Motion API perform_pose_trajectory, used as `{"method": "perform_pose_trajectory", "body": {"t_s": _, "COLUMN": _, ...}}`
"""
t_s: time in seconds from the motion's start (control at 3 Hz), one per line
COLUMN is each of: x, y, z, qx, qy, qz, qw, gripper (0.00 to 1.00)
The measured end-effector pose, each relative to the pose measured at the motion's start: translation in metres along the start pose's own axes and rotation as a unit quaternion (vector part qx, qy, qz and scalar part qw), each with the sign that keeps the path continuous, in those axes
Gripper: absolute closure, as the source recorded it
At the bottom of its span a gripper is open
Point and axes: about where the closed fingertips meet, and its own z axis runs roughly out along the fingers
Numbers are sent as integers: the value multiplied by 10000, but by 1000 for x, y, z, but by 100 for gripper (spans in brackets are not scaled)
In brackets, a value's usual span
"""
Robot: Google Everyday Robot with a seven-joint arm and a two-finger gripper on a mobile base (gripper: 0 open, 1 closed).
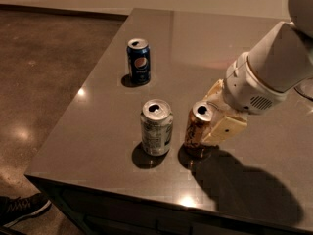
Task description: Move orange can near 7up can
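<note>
The orange can (196, 129) stands upright on the dark table (98, 126), a short gap to the right of the 7up can (156, 127). The 7up can is silvery-white and pale green and stands upright near the table's front edge. My gripper (211, 120) comes in from the right on a white arm. Its cream fingers (224, 129) are opening at the orange can's right side and let it go.
A dark blue Pepsi can (139, 61) stands farther back on the left of the table. The table's left edge and front edge drop to a brown polished floor (44, 67). A dark shoe (19, 207) shows at the bottom left.
</note>
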Motion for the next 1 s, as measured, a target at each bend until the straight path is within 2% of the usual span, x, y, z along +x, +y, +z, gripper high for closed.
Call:
{"method": "perform_pose_trajectory", "body": {"t_s": 0.33, "x": -1, "y": 1, "z": -1, "qx": 20, "qy": 3, "qz": -22, "qw": 10000, "gripper": 12}}
{"method": "perform_pose_trajectory", "body": {"t_s": 0.67, "x": -2, "y": 1, "z": -2, "qx": 39, "qy": 7, "qz": -34, "qw": 10000, "gripper": 0}}
{"method": "perform_pose_trajectory", "body": {"t_s": 1.0, "x": -2, "y": 2, "z": -3, "qx": 39, "qy": 8, "qz": -35, "qw": 10000, "gripper": 0}}
